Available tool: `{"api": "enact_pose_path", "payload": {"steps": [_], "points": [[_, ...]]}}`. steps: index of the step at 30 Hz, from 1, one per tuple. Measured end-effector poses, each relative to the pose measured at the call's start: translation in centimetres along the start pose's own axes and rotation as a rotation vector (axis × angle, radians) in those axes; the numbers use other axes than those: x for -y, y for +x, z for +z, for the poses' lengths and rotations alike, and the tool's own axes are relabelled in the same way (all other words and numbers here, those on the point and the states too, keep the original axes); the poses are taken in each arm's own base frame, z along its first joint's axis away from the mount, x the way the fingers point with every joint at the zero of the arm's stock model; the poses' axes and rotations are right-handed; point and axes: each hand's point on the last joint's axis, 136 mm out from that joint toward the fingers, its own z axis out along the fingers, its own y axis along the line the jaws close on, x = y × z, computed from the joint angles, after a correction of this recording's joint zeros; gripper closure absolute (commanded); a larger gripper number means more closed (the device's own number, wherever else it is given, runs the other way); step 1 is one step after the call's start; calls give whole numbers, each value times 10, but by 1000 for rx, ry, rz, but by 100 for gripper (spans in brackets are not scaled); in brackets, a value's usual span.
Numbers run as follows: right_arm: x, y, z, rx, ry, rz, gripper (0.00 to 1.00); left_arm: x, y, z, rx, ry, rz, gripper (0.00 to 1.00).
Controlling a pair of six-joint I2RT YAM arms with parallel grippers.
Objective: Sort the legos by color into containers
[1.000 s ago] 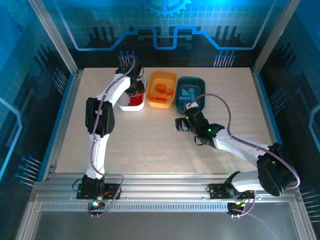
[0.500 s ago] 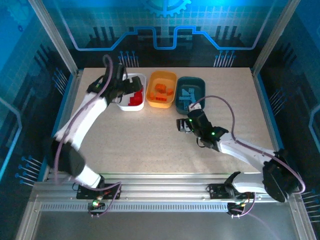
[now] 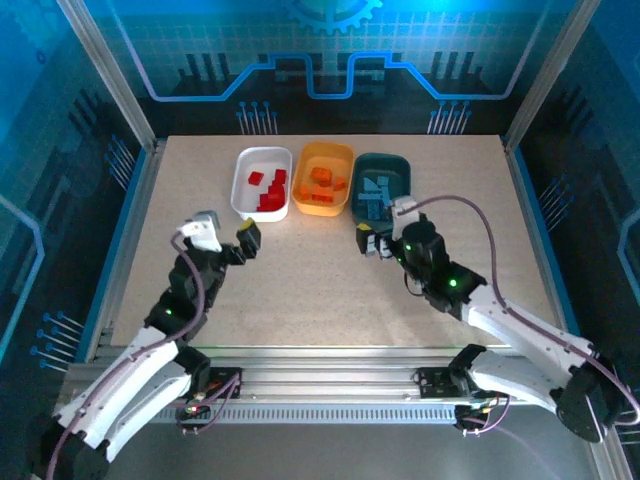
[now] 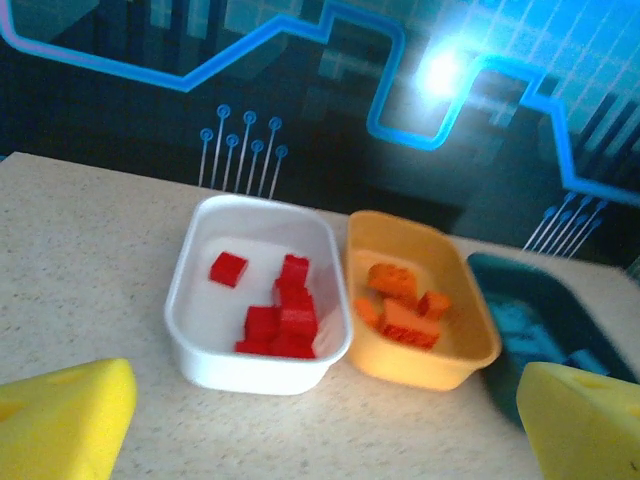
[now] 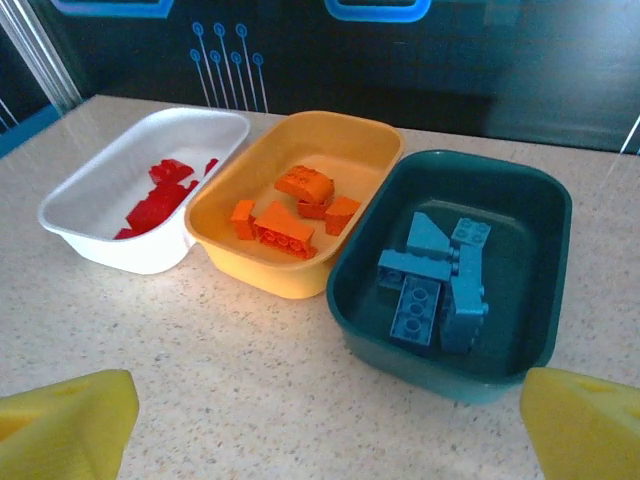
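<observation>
The three tubs stand in one row at the 12 o'clock side of the table [image 3: 330, 290], touching side to side: the white tub [image 3: 248, 165] on the left, the orange tub [image 3: 325, 153] in the middle, the teal tub [image 3: 388, 164] on the right. The red legos [image 4: 282, 318] lie in the white tub, most of them piled toward its near end. The orange legos [image 4: 402, 305] lie in the orange tub, and the blue legos [image 5: 438, 280] lie in the teal tub. No brick is seen on the bare table.

The left gripper [image 3: 228, 240] is over the table and close to the row. Its jaws are spread wide and they hold nothing; in the left wrist view its yellow pads [image 4: 60, 415] are at the two lower corners. From this gripper the white tub is at about 1 o'clock.

The right gripper [image 3: 383, 228] is just beside the near wall of the teal tub, which is at 12 o'clock from it. Its jaws are also wide apart and empty. The orange tub is at about 11 o'clock from it, and the white tub at 10 o'clock.
</observation>
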Motion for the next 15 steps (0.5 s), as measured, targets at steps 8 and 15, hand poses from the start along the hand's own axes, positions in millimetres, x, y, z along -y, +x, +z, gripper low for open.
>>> {"api": "enact_pose_path", "payload": {"steps": [8,15], "points": [[31,-14,-7,76,63,-76,0,-37,29,13,53,-119,235,1],[98,4,-7,99,121,-97,0,-112,99,44,-97,-335,240,1]]}}
